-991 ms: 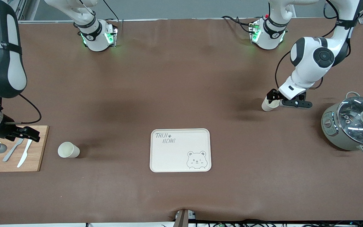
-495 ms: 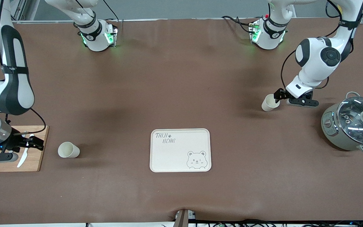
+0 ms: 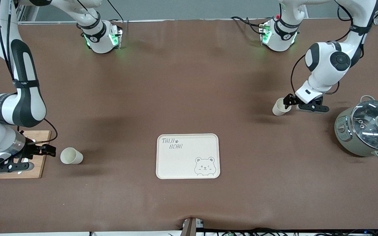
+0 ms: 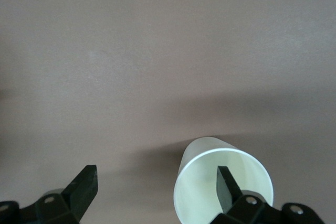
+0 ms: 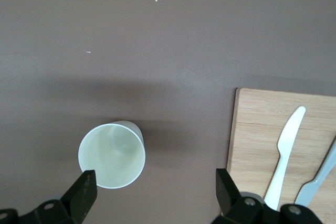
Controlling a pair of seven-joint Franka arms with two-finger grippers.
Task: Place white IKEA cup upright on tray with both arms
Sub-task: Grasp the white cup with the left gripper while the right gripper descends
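The cream tray (image 3: 176,160) with "TAIJI BEAR" lettering lies bare near the front middle. One white cup (image 3: 71,155) stands mouth up beside the cutting board. My right gripper (image 3: 49,151) is open just beside it. In the right wrist view the cup (image 5: 111,156) sits by one fingertip, not between the two, and the gripper (image 5: 155,190) is empty. A second white cup (image 3: 280,107) is toward the left arm's end. My left gripper (image 3: 288,100) is open at its rim. In the left wrist view one finger (image 4: 226,184) overlaps the cup's mouth (image 4: 197,192).
A wooden cutting board (image 3: 41,167) lies at the right arm's end, with a white plastic knife (image 5: 283,145) and a grey utensil (image 5: 320,182) on it. A grey pot with a glass lid (image 3: 367,127) stands at the left arm's end, near the left gripper.
My right gripper has moved from over the cutting board to beside the nearby cup. My left gripper has shifted a little at its cup, which now shows its mouth more.
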